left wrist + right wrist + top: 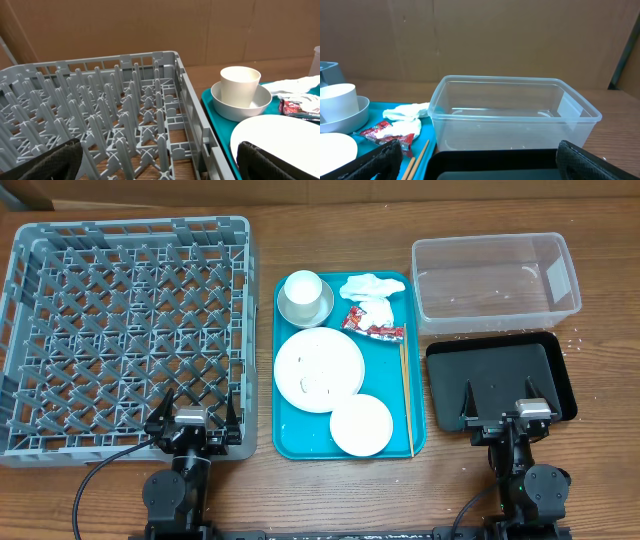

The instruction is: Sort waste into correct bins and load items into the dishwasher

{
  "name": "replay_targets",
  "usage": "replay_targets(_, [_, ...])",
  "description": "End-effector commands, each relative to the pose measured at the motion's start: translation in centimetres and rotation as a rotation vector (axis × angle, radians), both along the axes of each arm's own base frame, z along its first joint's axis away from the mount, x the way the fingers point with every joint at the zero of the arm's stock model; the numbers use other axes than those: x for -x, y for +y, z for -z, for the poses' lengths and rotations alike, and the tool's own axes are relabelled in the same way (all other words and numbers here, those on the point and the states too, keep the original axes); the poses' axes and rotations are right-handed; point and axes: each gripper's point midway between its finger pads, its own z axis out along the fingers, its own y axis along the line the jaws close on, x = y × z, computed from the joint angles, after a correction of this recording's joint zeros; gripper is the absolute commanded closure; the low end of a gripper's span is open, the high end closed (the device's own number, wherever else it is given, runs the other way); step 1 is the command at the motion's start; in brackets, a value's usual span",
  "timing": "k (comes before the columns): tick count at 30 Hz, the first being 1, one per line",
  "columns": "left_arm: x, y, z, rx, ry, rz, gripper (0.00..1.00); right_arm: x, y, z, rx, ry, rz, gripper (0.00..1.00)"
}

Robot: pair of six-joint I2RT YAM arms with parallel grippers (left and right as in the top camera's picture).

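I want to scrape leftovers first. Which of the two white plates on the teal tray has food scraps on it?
The larger plate, in the tray's middle, carries scattered scraps; the smaller plate nearer the robot looks clean.

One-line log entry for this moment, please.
left gripper open over rack edge | right gripper open over black tray | cup in bowl, large plate, small plate, napkin, packet, chopsticks on teal tray | rack holds no dishes

Rack (130, 330) pegs dense; tub (490, 285) open-topped; teal tray (385, 370) crowded, chopsticks (406, 395) near rim.

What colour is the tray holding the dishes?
The tray is teal, clearest in the overhead view.
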Motion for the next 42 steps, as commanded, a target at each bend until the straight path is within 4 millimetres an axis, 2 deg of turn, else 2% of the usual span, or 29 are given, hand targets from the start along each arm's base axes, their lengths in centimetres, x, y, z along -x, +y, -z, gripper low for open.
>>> replay_targets(1, [0.0,0.0,0.0,0.002,-0.005,0.003,0.00,0.0,0.2,0.2,0.000,-0.004,-0.008,0.00])
replay_targets(39, [0.0,0.0,0.0,0.002,-0.005,0.003,0.00,0.0,0.2,0.2,0.000,-0.004,-0.008,0.00])
replay_targets(40, [0.0,-0.4,-0.2,0.029,-0.010,0.024,0.00,0.0,0.2,0.2,0.000,-0.004,-0.008,0.00])
replay_targets(42, [0.3,-3.1,-0.5,0.198,-0.002,0.171,0.00,0.0,0.2,0.2,0.000,-0.004,-0.008,0.00])
